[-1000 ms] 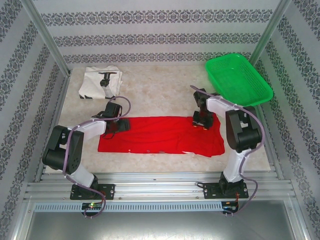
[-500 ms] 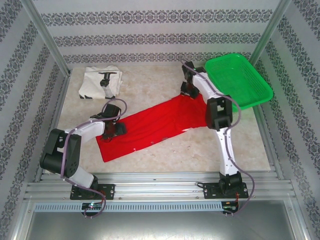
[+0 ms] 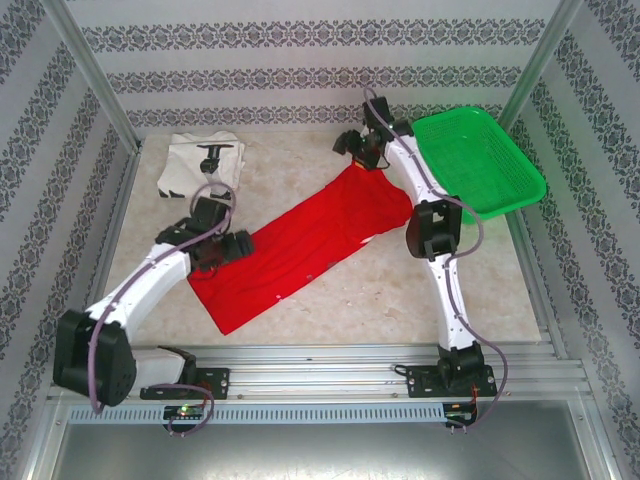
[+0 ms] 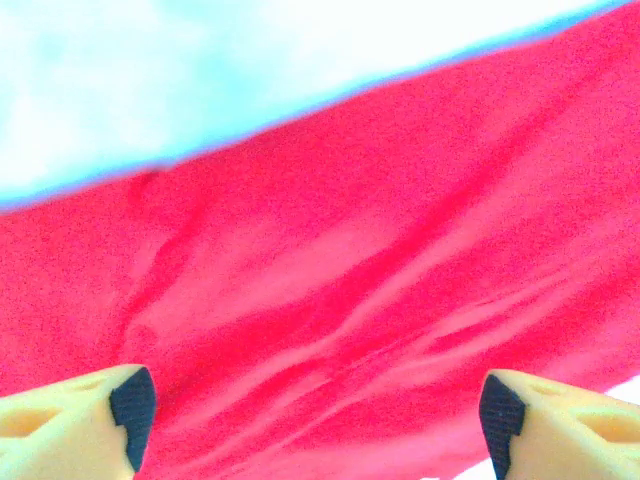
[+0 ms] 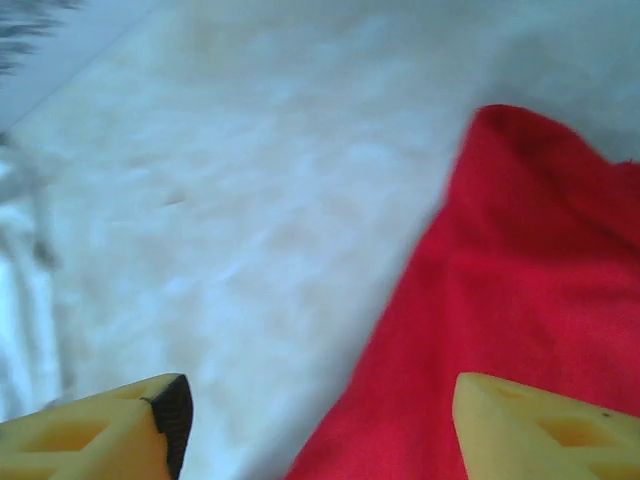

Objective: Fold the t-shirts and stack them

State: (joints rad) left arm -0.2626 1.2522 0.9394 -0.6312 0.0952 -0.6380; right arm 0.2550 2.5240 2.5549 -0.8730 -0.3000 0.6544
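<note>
The bright red t-shirt [image 3: 300,245] lies flat in a long diagonal band, from near left to back right. A folded white t-shirt [image 3: 200,165] with a black graphic rests at the back left corner. My left gripper [image 3: 222,245] hovers over the red shirt's near-left end. In the left wrist view it [image 4: 315,410] is open, with wrinkled red cloth [image 4: 350,280] below the spread fingers. My right gripper [image 3: 352,148] is at the shirt's far end. In the right wrist view it [image 5: 320,420] is open, straddling the red shirt's edge [image 5: 500,330] and the bare table [image 5: 250,200].
A green mesh basket [image 3: 478,160] sits tilted at the back right corner, close to the right arm's forearm. Patterned walls enclose the table [image 3: 400,300] on three sides. Bare tabletop lies in front of the red shirt.
The right arm swung toward the back, dragging the red shirt's right end from a level band into a diagonal, then opened. The left arm lifted and its jaws widened.
</note>
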